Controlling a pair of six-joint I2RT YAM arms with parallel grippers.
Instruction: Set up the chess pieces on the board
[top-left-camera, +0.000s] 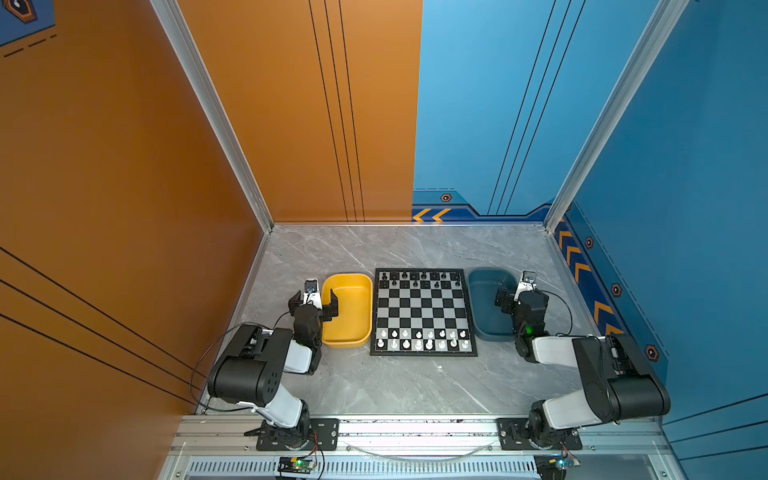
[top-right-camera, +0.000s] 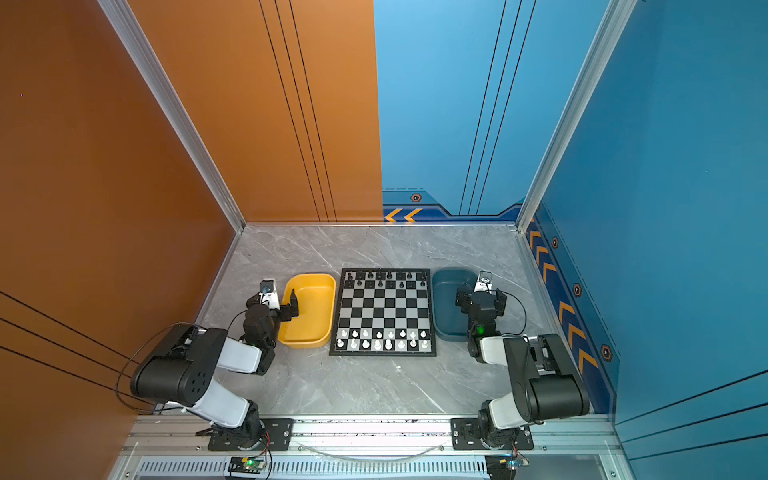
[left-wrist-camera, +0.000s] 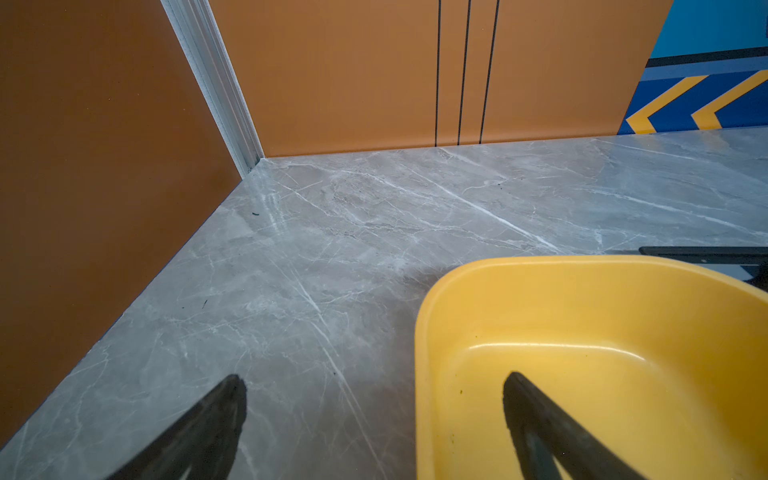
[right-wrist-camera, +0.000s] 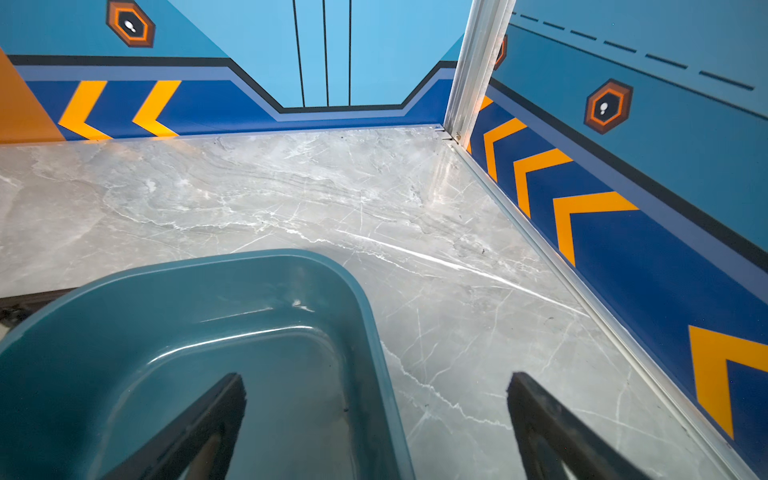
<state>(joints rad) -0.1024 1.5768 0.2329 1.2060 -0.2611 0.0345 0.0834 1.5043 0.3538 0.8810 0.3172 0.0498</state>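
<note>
Chess pieces stand ranked on the board between the left fingers and right fingers, both spread wide and holding nothing; setup looks finished.

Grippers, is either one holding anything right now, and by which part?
Nothing is held; the left gripper and the right gripper are both open and empty.

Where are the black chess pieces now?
In both top views the black chess pieces stand in the two far rows of the board, opposite the white pieces.
</note>
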